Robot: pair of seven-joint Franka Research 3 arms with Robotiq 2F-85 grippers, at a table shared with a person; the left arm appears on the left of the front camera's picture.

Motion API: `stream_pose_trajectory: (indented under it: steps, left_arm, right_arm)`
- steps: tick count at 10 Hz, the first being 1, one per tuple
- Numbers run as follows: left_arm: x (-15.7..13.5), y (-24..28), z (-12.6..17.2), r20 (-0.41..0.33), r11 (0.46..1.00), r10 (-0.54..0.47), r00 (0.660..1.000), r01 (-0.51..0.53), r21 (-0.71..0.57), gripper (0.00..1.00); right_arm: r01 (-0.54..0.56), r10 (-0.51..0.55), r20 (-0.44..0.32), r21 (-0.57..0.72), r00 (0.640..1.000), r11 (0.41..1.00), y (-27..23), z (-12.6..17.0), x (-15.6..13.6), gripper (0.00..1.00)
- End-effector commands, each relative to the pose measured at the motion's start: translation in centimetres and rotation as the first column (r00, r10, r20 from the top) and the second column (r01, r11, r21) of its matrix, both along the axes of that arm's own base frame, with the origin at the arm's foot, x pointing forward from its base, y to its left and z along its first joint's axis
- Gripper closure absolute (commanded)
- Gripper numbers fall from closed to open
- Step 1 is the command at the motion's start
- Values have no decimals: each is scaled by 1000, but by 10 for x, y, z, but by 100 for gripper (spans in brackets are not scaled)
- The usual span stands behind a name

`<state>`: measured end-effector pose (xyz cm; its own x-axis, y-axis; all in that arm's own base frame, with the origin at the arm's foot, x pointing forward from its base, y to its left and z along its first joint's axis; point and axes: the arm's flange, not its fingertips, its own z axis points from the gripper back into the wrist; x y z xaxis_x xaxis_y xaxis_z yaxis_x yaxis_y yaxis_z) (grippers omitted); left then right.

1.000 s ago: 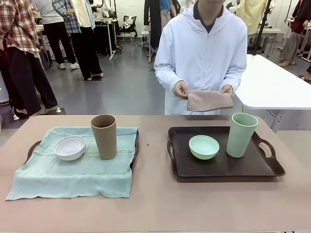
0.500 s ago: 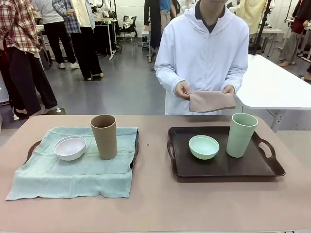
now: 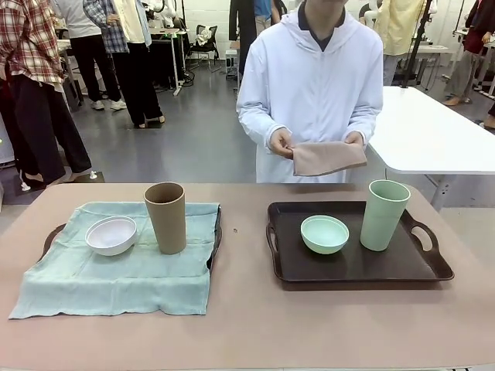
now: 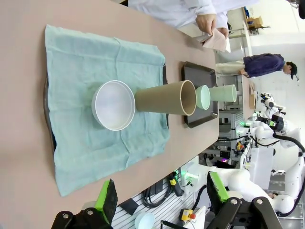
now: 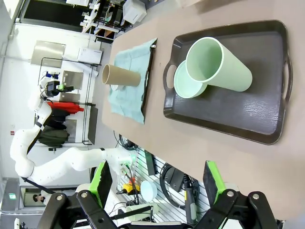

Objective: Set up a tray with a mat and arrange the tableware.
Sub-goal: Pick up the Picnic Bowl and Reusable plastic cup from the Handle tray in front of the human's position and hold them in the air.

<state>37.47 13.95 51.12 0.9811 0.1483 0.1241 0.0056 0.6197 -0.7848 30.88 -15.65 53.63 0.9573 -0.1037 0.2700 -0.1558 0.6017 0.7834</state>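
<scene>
- Mat (image 3: 329, 157), tan and folded, hung limp in the grip of the person (image 3: 309, 85) beyond the table; soft and light, best pinched at an edge.
- Mint bowl (image 3: 324, 233) and mint cup (image 3: 384, 214) stood on the bare dark tray (image 3: 356, 267); they looked rigid and light, with rims easy to grip.
- Left gripper (image 4: 162, 191) and right gripper (image 5: 157, 179) gaped wide, holding nothing.

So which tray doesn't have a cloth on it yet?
The dark tray on the robot's right, holding the mint green bowl and cup. The other tray lies under a green cloth.
</scene>
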Motion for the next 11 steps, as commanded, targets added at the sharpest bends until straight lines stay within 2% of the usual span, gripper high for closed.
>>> stream_pose_trajectory:
  steps: [1,11]
  left_arm:
    - [2,0,2,5,1000,17,1000,-17,-1,0]
    - [0,0,0,0,1000,1,1000,-1,0,0]
  right_arm:
    - [-7,7,3,1,1000,1000,-1,1,-1,0]
    - [0,0,0,0,1000,1000,0,0,0,0]
